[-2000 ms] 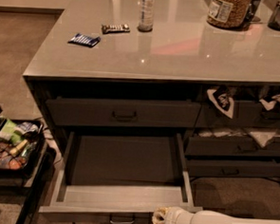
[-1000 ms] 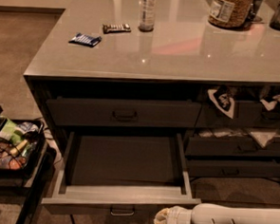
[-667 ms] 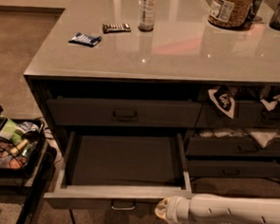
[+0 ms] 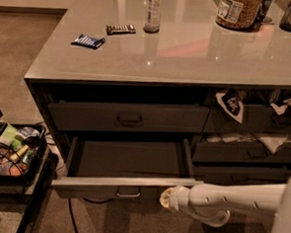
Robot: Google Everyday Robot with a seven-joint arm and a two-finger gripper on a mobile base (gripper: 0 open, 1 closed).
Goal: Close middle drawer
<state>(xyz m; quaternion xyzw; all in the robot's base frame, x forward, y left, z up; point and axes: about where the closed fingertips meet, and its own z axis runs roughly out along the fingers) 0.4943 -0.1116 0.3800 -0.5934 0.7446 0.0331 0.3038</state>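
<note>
pushed further in than a second ago, the middle drawer is still well open, and the gripper, closed, is set at the front right of the handle, where a straight, level push is advised.

A pale grey glossy countertop fills the upper frame. At its top centre stands 1 clear plastic bottle with a white label, with a brown wrapped snack bar just to its left and a flat blue snack packet further left. A large clear labelled jar of brown food stands at upper right. At lower left, a black wire basket holds colourful packets.
</note>
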